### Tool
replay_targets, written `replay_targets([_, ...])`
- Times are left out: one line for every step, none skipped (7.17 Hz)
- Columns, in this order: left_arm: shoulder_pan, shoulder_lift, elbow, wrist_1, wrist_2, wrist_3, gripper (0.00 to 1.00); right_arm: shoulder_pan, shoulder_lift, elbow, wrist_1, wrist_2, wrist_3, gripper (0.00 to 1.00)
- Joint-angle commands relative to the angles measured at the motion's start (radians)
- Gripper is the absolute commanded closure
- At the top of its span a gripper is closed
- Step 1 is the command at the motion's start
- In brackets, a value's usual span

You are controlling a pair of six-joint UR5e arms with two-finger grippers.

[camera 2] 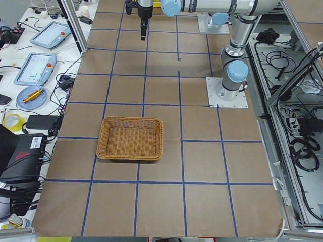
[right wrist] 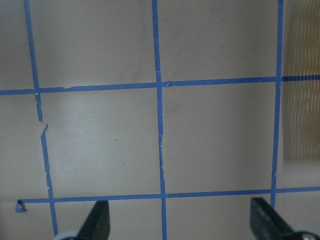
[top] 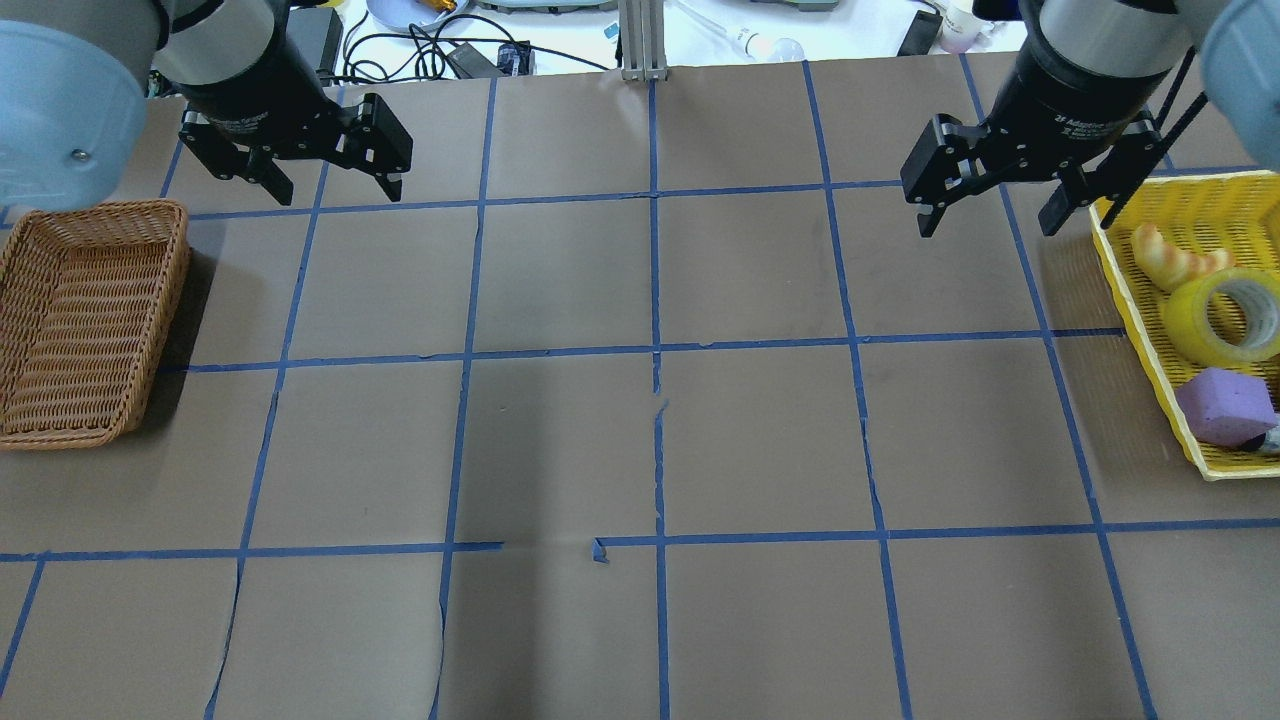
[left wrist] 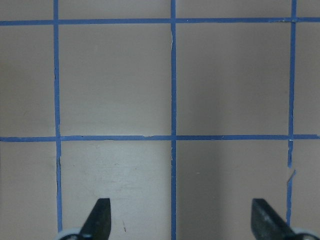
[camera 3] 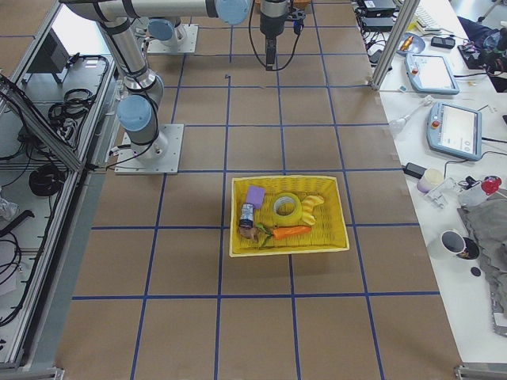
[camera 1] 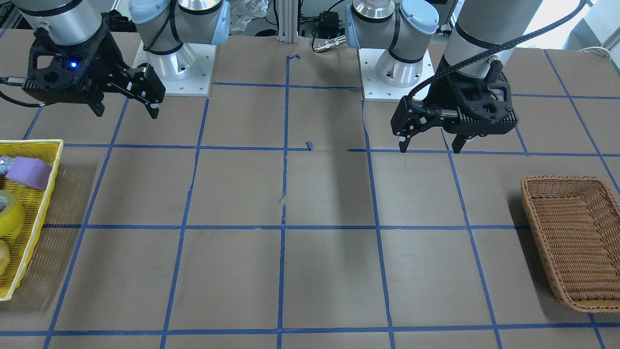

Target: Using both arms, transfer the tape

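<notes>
The yellow roll of tape (top: 1192, 322) lies in a yellow basket (top: 1150, 350) at the table's right end. It also shows in the front view (camera 1: 9, 215) and the right side view (camera 3: 287, 215). My right gripper (top: 987, 225) hangs open and empty above the table, just left of that basket; it also shows in the front view (camera 1: 127, 112) and in its wrist view (right wrist: 181, 222). My left gripper (top: 338, 192) is open and empty above the far left of the table, and also shows in the front view (camera 1: 429, 147) and its wrist view (left wrist: 181, 222).
A brown wicker basket (top: 90, 320) stands empty at the table's left end. In the yellow basket a purple block (top: 1225, 405) and a bread-like piece (top: 1165, 258) lie beside the tape. Blue tape lines grid the brown table (top: 650, 440).
</notes>
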State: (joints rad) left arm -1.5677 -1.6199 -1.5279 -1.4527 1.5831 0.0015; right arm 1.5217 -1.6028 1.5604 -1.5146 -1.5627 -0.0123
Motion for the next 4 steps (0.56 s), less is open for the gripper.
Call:
replay_targets([0.000, 0.000, 0.000, 0.000, 0.000, 0.000, 0.00, -0.002, 0.000, -0.006, 0.001, -0.003, 0.000, 0.00])
replay_targets([0.000, 0.000, 0.000, 0.000, 0.000, 0.000, 0.00, 0.000, -0.002, -0.002, 0.001, -0.003, 0.000, 0.00])
replay_targets([0.000, 0.000, 0.000, 0.000, 0.000, 0.000, 0.00, 0.000, 0.000, 0.004, -0.002, 0.001, 0.002, 0.00])
replay_targets([0.000, 0.002, 0.000, 0.000, 0.000, 0.000, 0.00, 0.000, 0.000, 0.004, -0.004, -0.002, 0.000, 0.00])
